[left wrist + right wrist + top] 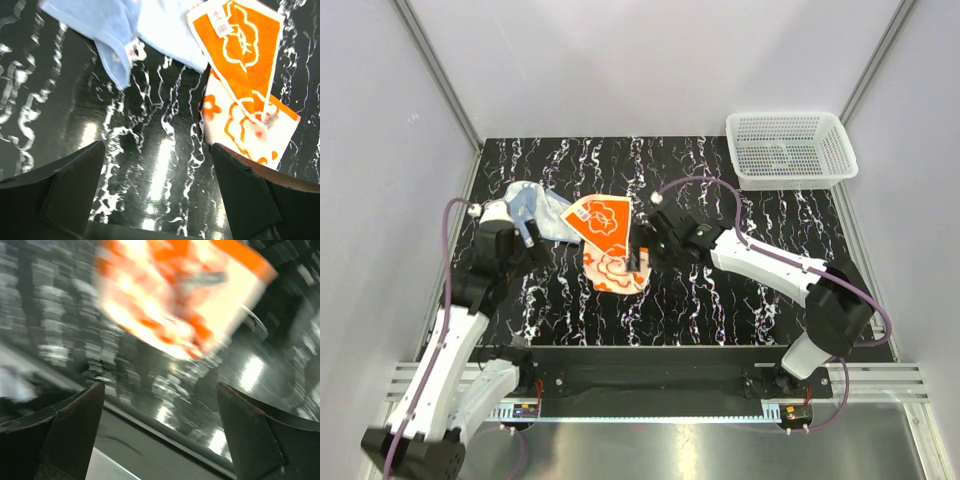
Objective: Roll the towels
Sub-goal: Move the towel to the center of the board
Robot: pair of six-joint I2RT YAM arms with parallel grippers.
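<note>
The orange towel [606, 246] lies partly folded mid-table, with its orange flower side on top and a white, orange-printed part below. It shows at the right of the left wrist view as the orange towel [245, 75], and blurred in the right wrist view as the orange towel [175, 290]. The pale blue towel [536, 208] is crumpled just to its left, and the orange one's corner overlaps the blue towel. My left gripper [528, 238] [156, 147] is open over bare table, just short of the blue towel. My right gripper [643, 258] [160, 385] is open and empty at the orange towel's right edge.
A white mesh basket [790, 150] stands at the back right corner of the black marbled table [720, 300]. Grey walls with metal rails close in the left, right and back sides. The arms' mounting rail runs along the near edge.
</note>
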